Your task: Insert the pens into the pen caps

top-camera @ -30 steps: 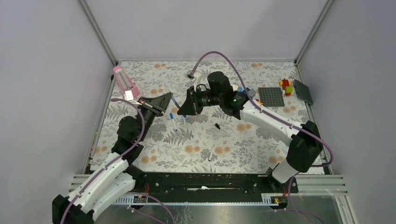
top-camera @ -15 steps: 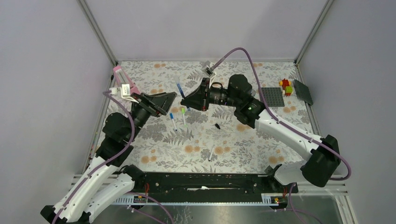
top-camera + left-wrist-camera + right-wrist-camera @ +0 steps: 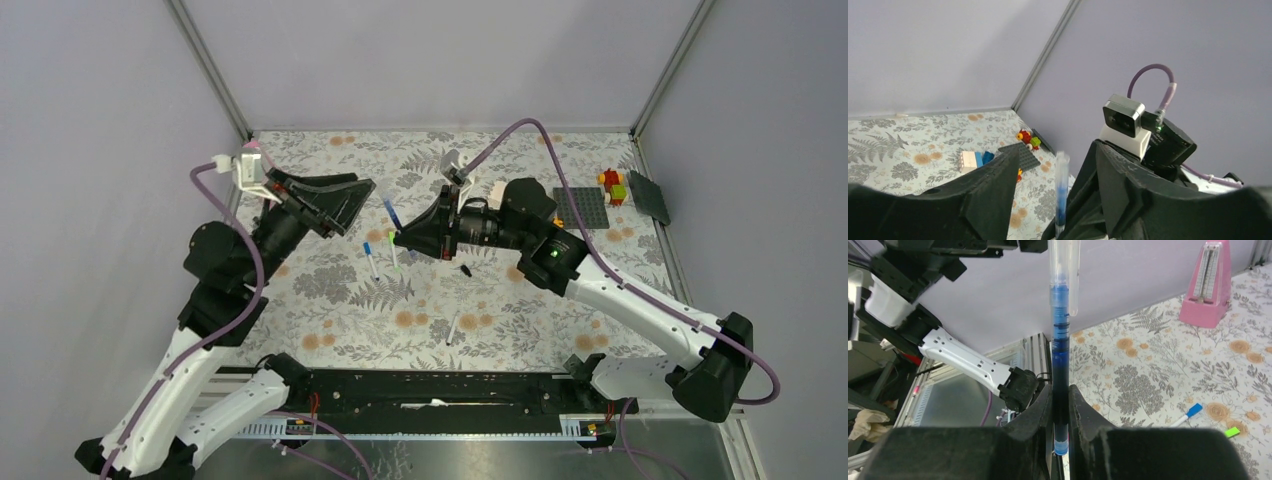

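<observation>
1. Since a second ago the left gripper [image 3: 352, 207] has gone from shut to jaws apart and sits higher on the table [image 3: 330, 330]; its wrist camera now covers most of the metronome [image 3: 1215, 285].
2. Right arm has swung its base end out to the right. The right gripper [image 3: 402, 239] has drifted slightly nearer, and the blue pen [image 3: 389, 212] has gone with it.
3. We see the right jaws clamped on the blue pen's lower barrel. In the right wrist view the pen stands upright between the fingers [image 3: 1040, 425].
4. Its top end sits in a clear sleeve with a clip.
5. In the left wrist view the blue pen shows in the gap between the spread left fingers [image 3: 993, 195], touching neither.
6. Blue-capped pen [image 3: 371, 260] lies flat just left of the right gripper's tip.
7. Green-capped pen [image 3: 394, 255] lies beside it, right under that tip.
8. Black cap [image 3: 466, 270] lies loose to the right of those two.
9. White pen [image 3: 452, 328] lies alone nearer the bases, uncapped as far as we can tell.
10. Bricks [image 3: 612, 185] and the grey baseplate [image 3: 582, 207] sit at the far right, well apart from the pens.
</observation>
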Controlling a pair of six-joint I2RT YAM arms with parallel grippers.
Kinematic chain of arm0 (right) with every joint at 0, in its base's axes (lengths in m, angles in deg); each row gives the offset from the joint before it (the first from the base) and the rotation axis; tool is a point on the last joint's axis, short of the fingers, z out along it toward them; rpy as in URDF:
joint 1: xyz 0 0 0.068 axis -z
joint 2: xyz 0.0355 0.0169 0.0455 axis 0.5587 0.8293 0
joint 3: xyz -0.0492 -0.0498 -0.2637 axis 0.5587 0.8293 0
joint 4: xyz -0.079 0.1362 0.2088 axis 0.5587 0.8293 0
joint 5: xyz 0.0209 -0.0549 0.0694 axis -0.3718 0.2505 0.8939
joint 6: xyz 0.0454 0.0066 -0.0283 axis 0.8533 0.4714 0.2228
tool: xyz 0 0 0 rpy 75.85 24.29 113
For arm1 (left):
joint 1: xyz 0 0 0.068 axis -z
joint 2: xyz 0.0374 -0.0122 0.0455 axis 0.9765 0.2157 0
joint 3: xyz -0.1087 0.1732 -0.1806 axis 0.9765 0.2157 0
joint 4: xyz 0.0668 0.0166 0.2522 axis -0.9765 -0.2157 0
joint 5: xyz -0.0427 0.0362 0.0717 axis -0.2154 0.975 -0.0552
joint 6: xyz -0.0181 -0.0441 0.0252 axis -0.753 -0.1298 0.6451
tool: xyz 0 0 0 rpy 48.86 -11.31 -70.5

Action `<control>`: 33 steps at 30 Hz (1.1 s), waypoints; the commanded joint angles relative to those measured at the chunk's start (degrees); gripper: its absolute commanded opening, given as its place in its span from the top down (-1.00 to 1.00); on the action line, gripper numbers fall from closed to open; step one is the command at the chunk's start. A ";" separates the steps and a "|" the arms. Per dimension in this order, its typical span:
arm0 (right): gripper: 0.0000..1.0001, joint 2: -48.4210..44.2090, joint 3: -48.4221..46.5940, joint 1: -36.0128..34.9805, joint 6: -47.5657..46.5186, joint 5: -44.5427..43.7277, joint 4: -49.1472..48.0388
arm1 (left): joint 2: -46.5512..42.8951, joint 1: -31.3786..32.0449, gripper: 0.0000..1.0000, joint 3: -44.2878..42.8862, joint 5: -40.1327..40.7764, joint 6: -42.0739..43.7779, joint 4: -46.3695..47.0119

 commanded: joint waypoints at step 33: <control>1.00 -1.31 -8.07 -4.38 -2.73 3.45 0.51 | -0.94 0.03 1.00 8.89 -27.29 3.88 5.79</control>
